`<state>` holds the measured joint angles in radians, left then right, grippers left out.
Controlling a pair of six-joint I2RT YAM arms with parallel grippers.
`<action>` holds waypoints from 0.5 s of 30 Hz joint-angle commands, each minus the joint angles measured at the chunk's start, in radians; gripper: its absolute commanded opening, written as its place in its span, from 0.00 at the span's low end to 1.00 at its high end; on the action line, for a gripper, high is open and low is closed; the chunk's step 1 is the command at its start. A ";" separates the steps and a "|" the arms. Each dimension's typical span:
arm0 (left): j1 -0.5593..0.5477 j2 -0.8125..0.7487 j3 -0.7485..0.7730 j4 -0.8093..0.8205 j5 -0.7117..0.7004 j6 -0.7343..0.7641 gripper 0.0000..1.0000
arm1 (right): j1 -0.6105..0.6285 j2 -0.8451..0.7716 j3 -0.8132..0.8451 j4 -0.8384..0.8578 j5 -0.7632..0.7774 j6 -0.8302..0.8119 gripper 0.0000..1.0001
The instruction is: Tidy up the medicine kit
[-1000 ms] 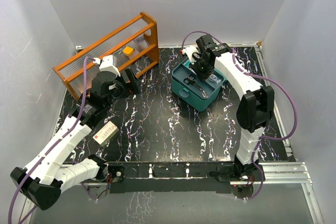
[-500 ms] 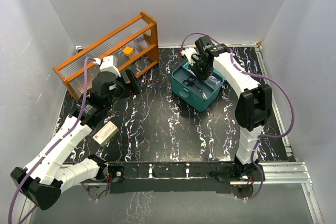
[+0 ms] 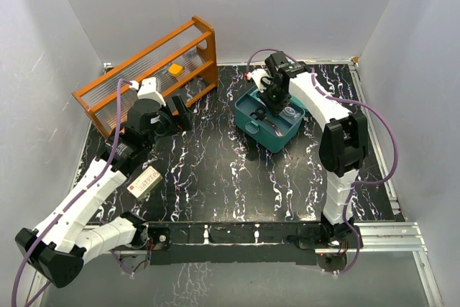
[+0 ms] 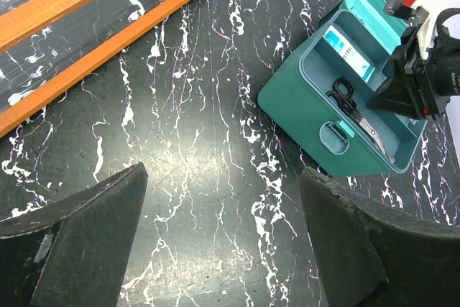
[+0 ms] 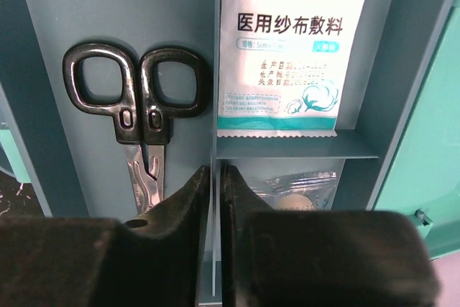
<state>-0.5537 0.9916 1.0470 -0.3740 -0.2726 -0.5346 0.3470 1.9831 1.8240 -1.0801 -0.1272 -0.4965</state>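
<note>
Medicine kit (image 3: pixel 257 131) — likely light, stiff, slick plastic, best gripped by its rim — sits open near the worktop's (image 3: pixel 215 170) far edge; right gripper (image 5: pixel 214 174) closed empty above it, left gripper (image 4: pixel 223 174) wide open.

A robotics lab cell: plain white panels (image 3: pixel 287 5) enclose the black marbled table (image 3: pixel 215 170), aluminium rail (image 3: pixel 388 230) along its near edge.

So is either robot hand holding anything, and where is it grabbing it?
Nothing is held. The left gripper hangs open over the table, and the right gripper, nearly shut above the medicine kit, pinches nothing.
</note>
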 commanded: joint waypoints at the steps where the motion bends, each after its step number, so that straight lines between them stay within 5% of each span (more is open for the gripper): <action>1: 0.000 -0.004 -0.005 0.009 -0.004 0.011 0.86 | -0.001 0.005 0.025 -0.019 0.008 -0.002 0.15; 8: -0.001 0.001 -0.001 0.016 -0.002 0.015 0.86 | -0.003 -0.056 0.046 0.008 0.051 0.080 0.34; 15: -0.001 0.005 0.000 0.022 0.008 0.015 0.86 | -0.005 -0.189 0.027 0.010 0.116 0.130 0.39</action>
<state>-0.5537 0.9962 1.0470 -0.3733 -0.2722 -0.5320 0.3470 1.9461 1.8252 -1.0969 -0.0666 -0.4046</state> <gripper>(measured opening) 0.862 0.375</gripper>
